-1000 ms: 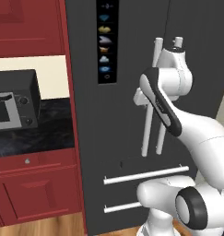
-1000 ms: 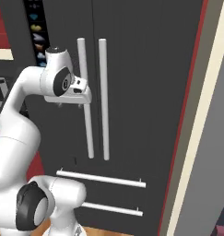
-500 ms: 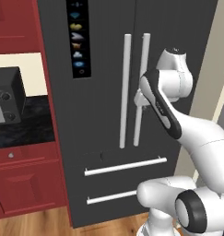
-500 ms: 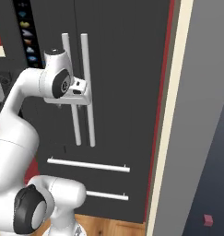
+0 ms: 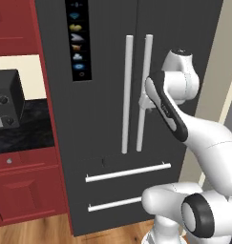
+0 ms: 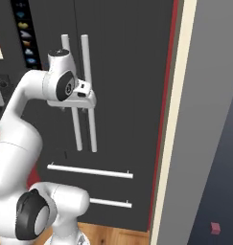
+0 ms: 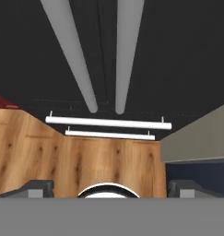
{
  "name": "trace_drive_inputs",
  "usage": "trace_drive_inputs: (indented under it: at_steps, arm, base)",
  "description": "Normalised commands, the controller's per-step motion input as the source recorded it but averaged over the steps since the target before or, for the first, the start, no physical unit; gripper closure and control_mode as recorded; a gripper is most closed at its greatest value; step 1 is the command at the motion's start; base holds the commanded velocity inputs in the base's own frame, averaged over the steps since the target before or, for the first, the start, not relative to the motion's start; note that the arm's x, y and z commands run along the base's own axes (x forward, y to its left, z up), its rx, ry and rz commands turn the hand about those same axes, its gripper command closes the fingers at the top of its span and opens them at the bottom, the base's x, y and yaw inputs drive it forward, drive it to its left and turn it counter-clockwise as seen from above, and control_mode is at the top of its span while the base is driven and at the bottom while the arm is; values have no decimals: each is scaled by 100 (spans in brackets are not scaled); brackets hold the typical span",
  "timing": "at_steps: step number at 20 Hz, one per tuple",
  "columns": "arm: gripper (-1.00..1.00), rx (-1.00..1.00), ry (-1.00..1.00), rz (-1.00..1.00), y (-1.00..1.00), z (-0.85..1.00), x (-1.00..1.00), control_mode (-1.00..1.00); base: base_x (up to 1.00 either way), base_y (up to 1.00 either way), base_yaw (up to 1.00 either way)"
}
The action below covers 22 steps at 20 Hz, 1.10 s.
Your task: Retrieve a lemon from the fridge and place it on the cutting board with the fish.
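So the fridge (image 5: 108, 119) is the big thing here, tall dark grey, both doors shut, filling the wall between the red cabinets (image 5: 22, 190) and a pale wall edge (image 6: 185, 119). Counting bars: two long white vertical handles (image 5: 128, 95) side by side, plus two horizontal drawer handles (image 5: 128, 172) lower down. One icon panel (image 5: 78, 40). The gripper (image 7: 111, 188) sits just beside the right vertical handle, jaws spread wide, holding nothing
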Motion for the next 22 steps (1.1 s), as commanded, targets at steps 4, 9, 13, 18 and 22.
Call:
trace_drive_inputs:
  at_steps: [4,9,13,18,22]
  arm:
    - [-100,0,-10,0,0,-20,90,-100]
    - [-100,0,-6,0,-14,-36,87,-100]
    - [-100,0,-7,1,0,-6,74,-100]
    - [-100,0,-20,0,0,-1,55,-100]
    - [-100,0,-21,0,0,-1,41,-100]
  base:
    - [0,0,0]
    - [0,0,0]
    - [0,0,0]
    - [0,0,0]
    - [0,0,0]
